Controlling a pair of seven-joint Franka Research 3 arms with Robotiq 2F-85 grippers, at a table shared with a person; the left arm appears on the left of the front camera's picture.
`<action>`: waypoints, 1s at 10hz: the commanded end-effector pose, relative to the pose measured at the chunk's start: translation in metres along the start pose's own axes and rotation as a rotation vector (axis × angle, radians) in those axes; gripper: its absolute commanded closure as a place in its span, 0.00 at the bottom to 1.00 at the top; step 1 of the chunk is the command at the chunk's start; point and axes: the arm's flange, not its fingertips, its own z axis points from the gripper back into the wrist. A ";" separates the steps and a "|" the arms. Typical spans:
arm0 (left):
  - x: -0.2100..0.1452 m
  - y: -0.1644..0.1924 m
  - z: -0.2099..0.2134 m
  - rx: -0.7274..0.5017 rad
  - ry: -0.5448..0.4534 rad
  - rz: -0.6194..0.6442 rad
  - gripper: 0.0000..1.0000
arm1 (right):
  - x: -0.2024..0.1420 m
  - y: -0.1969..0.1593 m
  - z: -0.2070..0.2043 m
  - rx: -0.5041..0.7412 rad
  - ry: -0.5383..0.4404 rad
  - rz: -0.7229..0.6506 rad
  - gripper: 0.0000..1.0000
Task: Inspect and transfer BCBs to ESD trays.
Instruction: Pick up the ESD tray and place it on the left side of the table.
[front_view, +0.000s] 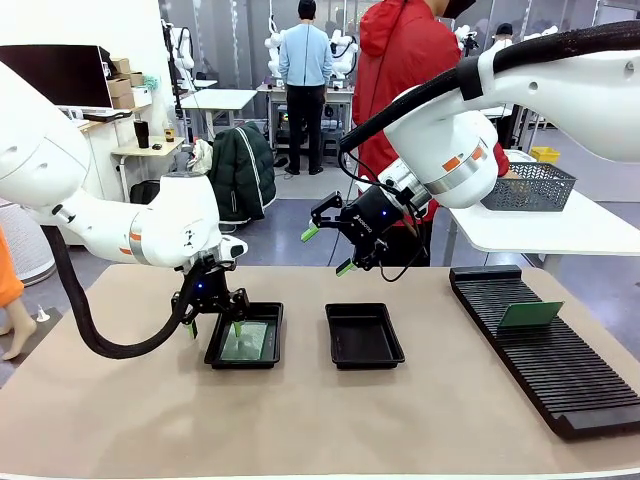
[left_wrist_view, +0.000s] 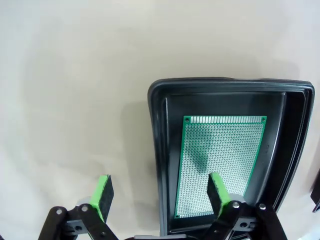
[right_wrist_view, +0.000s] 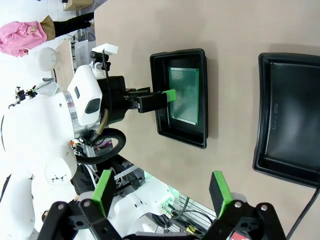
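Board (left_wrist_view: 220, 160) flat on floor of black tray (left_wrist_view: 157, 150), at nine o'clock of second tray (front_view: 363, 335). My left jaws wide, straddling the rim: one pad (left_wrist_view: 104, 195) over table (left_wrist_view: 75, 100), other over board. My right jaws wide, aloft at twelve o'clock of second tray. Spare board (front_view: 530, 315) stands in rack (front_view: 550, 380), three o'clock.

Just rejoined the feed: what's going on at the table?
One BCB lies flat in the left ESD tray. The left gripper is open low over it, one finger inside the rim and one outside. The right gripper hangs open and empty above the table near the second tray, which holds nothing. Another board stands in the black rack.
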 end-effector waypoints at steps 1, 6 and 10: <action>-0.002 0.000 0.002 0.000 0.003 0.002 0.00 | 0.001 0.001 -0.002 0.000 0.001 -0.004 0.00; 0.000 0.001 0.003 0.037 -0.039 0.000 0.20 | 0.001 0.001 -0.002 0.000 0.001 -0.004 0.00; 0.001 0.004 0.005 0.067 -0.042 0.009 0.43 | 0.001 0.001 -0.002 0.000 0.001 -0.004 0.00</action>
